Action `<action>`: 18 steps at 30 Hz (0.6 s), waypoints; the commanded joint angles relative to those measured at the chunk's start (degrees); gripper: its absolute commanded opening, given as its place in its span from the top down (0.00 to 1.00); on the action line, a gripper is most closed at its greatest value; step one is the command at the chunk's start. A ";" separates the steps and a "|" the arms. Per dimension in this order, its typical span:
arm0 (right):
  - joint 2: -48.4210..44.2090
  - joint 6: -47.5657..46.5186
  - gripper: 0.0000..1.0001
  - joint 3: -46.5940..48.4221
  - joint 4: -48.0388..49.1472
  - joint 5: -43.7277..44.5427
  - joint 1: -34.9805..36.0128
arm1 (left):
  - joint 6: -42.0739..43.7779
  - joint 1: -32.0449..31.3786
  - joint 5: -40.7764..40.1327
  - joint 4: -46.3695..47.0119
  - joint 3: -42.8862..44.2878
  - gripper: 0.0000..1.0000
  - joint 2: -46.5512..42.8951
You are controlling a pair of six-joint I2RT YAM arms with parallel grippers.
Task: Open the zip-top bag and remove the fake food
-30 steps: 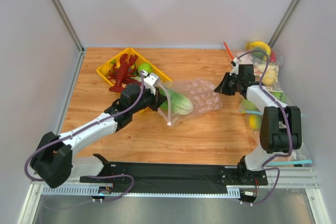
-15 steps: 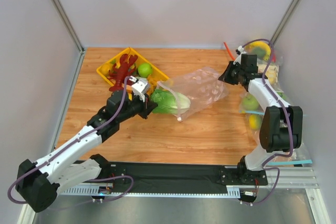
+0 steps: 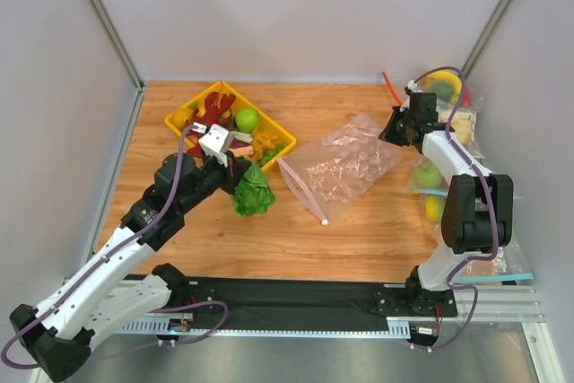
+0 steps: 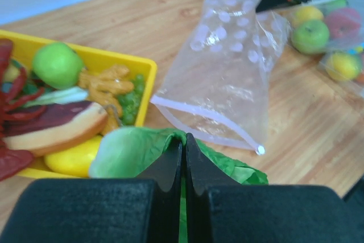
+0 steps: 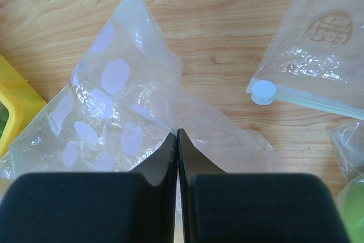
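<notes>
The clear zip-top bag [image 3: 345, 166] lies flat mid-table, its pale zip strip [image 3: 303, 190] facing left; it also shows in the left wrist view [image 4: 227, 78] and right wrist view [image 5: 119, 112]. My right gripper [image 3: 392, 130] is shut on the bag's far corner [image 5: 177, 132]. My left gripper [image 3: 235, 175] is shut on the green lettuce head [image 3: 254, 193], out of the bag, left of the zip strip; its leaves show around the jaws [image 4: 131, 149]. The red lobster [image 3: 211, 114] and green fruit [image 3: 247, 118] lie in the yellow tray [image 3: 179, 118].
The tray [image 4: 145, 66] also holds a toy hot dog [image 4: 57, 126] and yellow pieces. Other clear bags with fruit [image 3: 439, 177] pile at the right edge, one with a blue strip [image 5: 318, 61]. White walls enclose the table.
My left gripper pulled the lettuce leftward out of the bag toward the tray. The empty bag settled flat. My right gripper moved back right, still holding the bag's corner.
</notes>
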 commanded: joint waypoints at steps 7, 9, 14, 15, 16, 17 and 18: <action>-0.29 -0.24 0.98 0.20 0.66 -0.97 -0.25 | 4.39 5.22 -3.67 3.26 11.39 1.00 7.55; -0.47 -0.15 0.75 0.12 0.39 -1.59 -0.25 | 4.39 7.32 -1.83 4.75 12.97 1.00 10.01; -2.13 0.64 0.39 -1.29 0.83 -3.61 -0.25 | 3.95 11.63 3.70 7.65 15.87 1.00 15.47; -2.57 0.64 0.38 -1.64 1.09 -3.70 -0.25 | 3.78 12.60 4.50 8.27 16.05 1.00 17.22; -3.27 0.72 0.38 -2.08 1.09 -3.78 -0.25 | 3.60 12.95 5.47 8.97 16.14 1.00 18.02; -3.54 0.64 0.37 -2.17 1.18 -3.96 -0.25 | 3.51 13.22 7.04 9.94 16.66 1.00 18.98; -3.89 0.72 0.37 -2.26 1.10 -4.14 -0.25 | 3.60 13.40 7.49 10.38 17.01 1.00 20.56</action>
